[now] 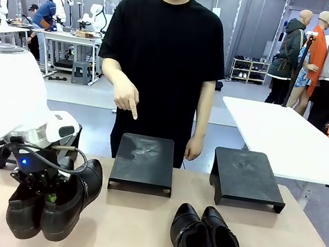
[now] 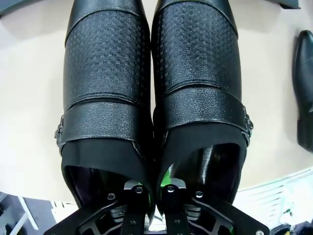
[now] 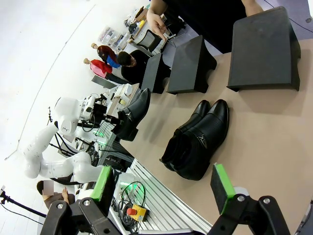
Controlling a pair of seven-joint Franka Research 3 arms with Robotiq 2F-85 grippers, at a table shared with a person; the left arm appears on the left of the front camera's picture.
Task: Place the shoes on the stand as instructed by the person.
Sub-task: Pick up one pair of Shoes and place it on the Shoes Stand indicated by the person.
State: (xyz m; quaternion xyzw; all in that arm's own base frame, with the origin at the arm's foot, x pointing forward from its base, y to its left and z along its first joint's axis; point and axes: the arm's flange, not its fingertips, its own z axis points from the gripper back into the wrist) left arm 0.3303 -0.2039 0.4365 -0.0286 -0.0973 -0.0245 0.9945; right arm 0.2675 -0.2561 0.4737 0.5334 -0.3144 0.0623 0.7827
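Nearest, the left gripper (image 1: 51,195) clamps the inner collars of one pair of black strap shoes (image 1: 74,200) at the near-left corner of the table (image 1: 135,231) (the right gripper (image 3: 164,188) gapes empty), while the second pair (image 1: 206,246) lies before the right stand (image 1: 247,177) and the person's hand (image 1: 126,97) points down at the middle stand.

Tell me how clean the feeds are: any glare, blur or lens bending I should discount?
Front view: sharp, evenly lit, soft shadows under the stands, left arm's white shell nearly blown out. Left wrist view: held pair of shoes crisp, mild sheen, edges bulging. Right wrist view: heavy fisheye tilt, washed-out white at upper left, right gripper slightly soft.
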